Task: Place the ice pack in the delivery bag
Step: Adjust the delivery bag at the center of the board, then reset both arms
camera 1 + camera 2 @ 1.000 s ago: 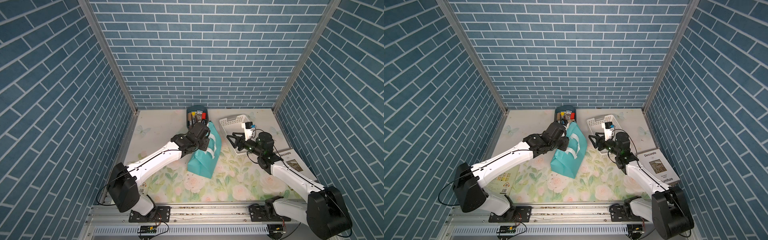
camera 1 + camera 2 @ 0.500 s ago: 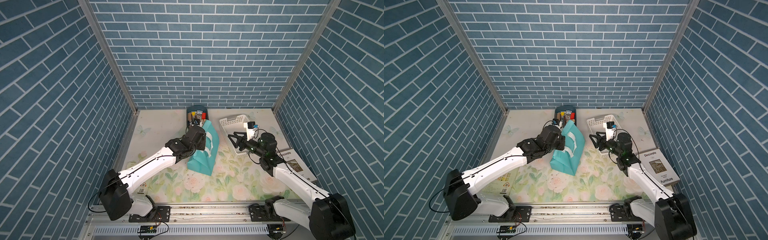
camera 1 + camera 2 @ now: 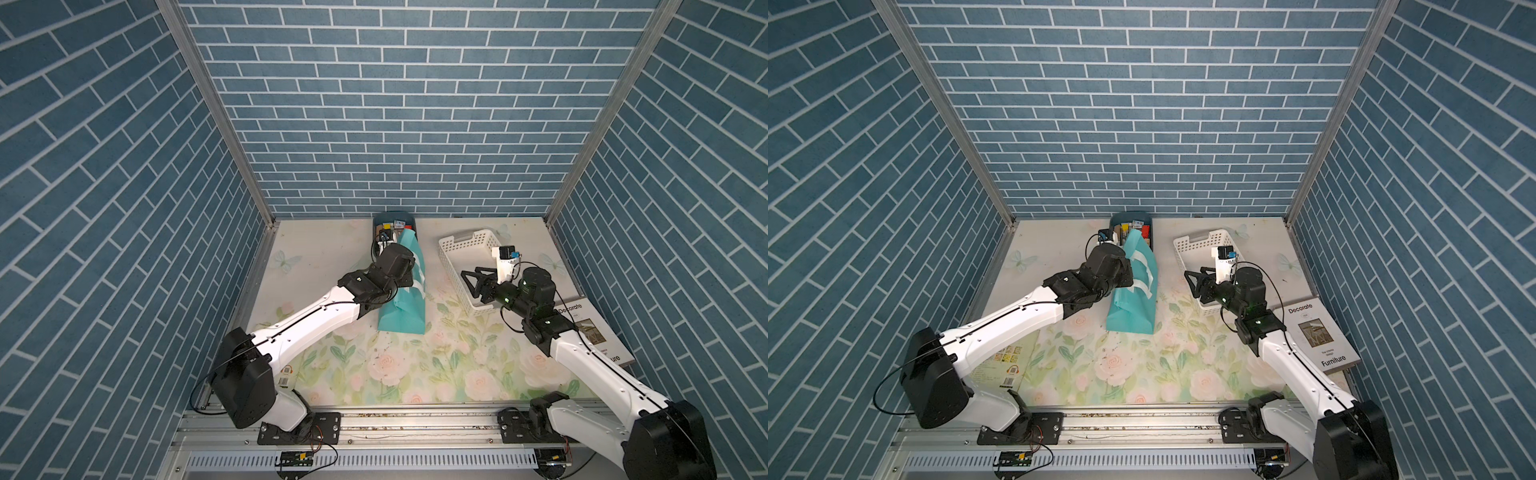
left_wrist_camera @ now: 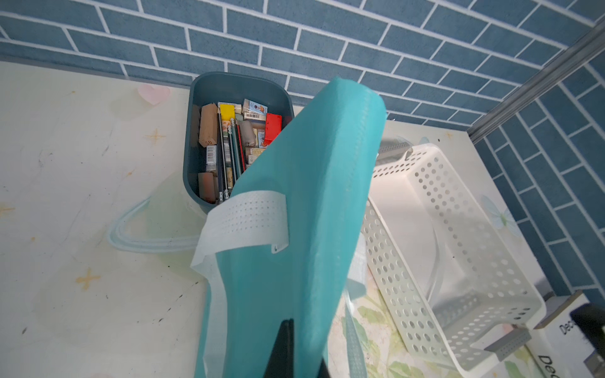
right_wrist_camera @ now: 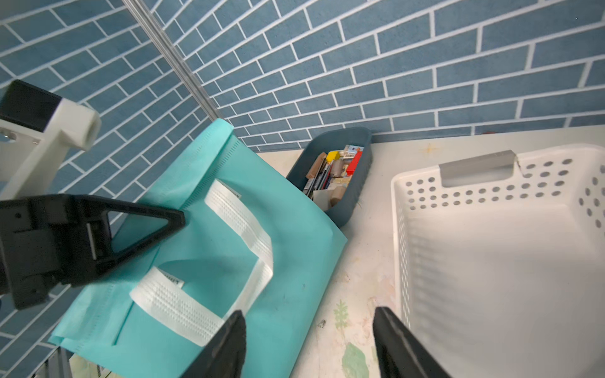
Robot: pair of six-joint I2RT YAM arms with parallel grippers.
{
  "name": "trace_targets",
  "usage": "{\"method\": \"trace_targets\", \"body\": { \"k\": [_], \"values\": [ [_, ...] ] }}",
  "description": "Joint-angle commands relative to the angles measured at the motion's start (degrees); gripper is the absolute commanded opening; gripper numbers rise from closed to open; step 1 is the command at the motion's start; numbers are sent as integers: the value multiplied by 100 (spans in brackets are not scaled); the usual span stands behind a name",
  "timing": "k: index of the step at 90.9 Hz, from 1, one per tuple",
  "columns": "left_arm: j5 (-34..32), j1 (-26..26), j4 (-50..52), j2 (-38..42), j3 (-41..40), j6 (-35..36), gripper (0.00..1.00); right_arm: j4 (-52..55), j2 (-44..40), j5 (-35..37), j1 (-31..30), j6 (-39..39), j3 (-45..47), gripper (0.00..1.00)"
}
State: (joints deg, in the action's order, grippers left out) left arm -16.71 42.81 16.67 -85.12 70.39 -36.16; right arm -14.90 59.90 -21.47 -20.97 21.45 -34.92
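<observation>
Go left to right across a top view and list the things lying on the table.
Yellow booklet → delivery bag → white perforated basket → Decorate Furniture magazine. The dark blue bin is left out, since it overlaps the bag.

Left arm (image 3: 307,328), right arm (image 3: 602,374): white link shells, black joint housings, thin black cables. Right claw (image 3: 468,284): black, triangular-framed.

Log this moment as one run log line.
left claw: at delivery bag rim, grip unclear | right claw: open, empty, between bag and white basket | ice pack: not seen
</observation>
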Motion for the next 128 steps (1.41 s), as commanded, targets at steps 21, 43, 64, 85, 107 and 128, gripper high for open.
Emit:
{"method": "trace_targets", "body": {
  "k": [21,43,64,85,107,128],
  "values": [
    [584,-255,-1047,947,-108,680,86,731,-774,869,-34,-497,-149,69],
    [-571,-244,-1749,2091,-1074,997,99,599,-1795,2255,-36,-458,396,95],
    [-2951,-255,-2387,2501,-2412,873,100,-206,-2802,3477,-39,-725,1099,100],
    [-3036,-762,-3285,2824,-3485,1815,100,-2629,-2437,4159,-14,-1793,2392,100],
    [-2484,-2146,-4208,2677,-4387,2008,100,-4393,-802,4528,362,-2569,2536,99],
    [-2554,-2593,-5589,2079,-4992,2367,100,-4900,868,3680,1239,-2709,2105,100]
  ]
}}
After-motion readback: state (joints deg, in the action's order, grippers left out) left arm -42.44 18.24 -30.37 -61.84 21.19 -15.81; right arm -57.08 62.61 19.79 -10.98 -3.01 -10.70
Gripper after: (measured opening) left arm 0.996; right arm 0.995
